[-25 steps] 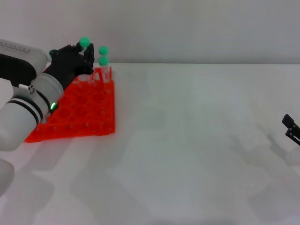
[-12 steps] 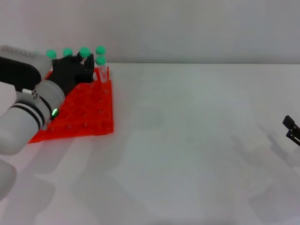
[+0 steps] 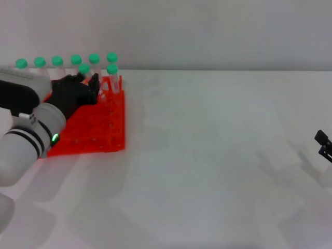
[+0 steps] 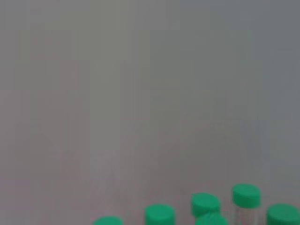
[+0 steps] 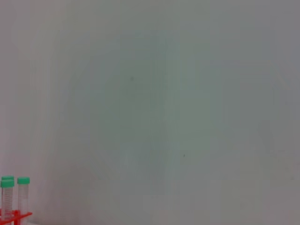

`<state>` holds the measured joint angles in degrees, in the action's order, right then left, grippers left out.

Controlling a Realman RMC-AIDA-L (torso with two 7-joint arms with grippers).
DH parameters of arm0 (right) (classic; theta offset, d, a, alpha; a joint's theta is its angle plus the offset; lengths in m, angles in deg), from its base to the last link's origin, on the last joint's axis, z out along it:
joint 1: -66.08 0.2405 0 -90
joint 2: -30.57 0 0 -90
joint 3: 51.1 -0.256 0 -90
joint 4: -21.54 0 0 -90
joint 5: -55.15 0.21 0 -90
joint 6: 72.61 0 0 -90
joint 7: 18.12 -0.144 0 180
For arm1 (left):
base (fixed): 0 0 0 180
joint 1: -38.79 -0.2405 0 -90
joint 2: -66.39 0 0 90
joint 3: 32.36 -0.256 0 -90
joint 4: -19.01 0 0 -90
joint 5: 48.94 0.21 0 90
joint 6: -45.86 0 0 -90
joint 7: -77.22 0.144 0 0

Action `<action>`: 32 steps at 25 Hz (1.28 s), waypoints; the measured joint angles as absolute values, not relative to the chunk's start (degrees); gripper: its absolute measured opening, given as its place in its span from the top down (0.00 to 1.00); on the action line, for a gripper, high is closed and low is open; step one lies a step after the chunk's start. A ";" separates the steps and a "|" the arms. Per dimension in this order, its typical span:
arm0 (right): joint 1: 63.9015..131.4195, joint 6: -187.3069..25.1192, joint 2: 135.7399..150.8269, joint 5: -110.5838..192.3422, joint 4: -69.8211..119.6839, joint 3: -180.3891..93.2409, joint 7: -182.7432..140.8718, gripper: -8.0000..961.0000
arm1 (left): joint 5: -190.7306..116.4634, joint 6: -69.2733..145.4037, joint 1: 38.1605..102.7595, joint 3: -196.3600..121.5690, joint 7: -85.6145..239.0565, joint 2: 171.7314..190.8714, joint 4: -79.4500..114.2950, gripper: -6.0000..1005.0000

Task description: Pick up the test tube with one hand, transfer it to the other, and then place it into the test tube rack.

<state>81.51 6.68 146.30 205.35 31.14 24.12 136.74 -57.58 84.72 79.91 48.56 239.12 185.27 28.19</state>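
The orange-red test tube rack (image 3: 98,127) stands at the far left of the table. Several green-capped tubes stand in its back row. One test tube (image 3: 83,69) leans in the second row, right at the tip of my left gripper (image 3: 89,87), the arm with the green light. I cannot see whether the gripper still holds it. Another tube (image 3: 111,69) stands at the rack's right end. Green caps (image 4: 246,195) show in the left wrist view. My right gripper (image 3: 324,144) is at the far right edge, open and empty.
The white table (image 3: 207,155) stretches between the rack and my right gripper. A grey wall runs behind the table. The right wrist view shows the rack's corner (image 5: 16,217) with three tubes (image 5: 22,194) far off.
My left arm has drawn back to the left and lowered. More of the back-row caps have come into view. The tube it carried high now leans lower, in the second row. The right arm has stayed put.
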 joint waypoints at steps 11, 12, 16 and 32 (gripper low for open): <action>80.97 7.88 146.14 205.35 30.78 22.60 136.80 0.10 | -57.09 92.40 69.98 49.29 239.11 185.48 35.79 0.48; 80.97 7.89 146.14 205.35 30.89 22.58 136.80 0.10 | -57.09 92.48 69.55 49.29 239.12 185.52 35.80 0.46; 81.00 7.88 146.14 205.34 30.65 21.51 137.16 0.10 | -57.38 95.30 65.93 49.44 239.11 185.78 35.54 0.33; 80.58 8.84 146.14 205.35 27.51 13.41 137.21 0.10 | -71.91 125.17 49.58 48.00 230.90 186.34 29.81 0.11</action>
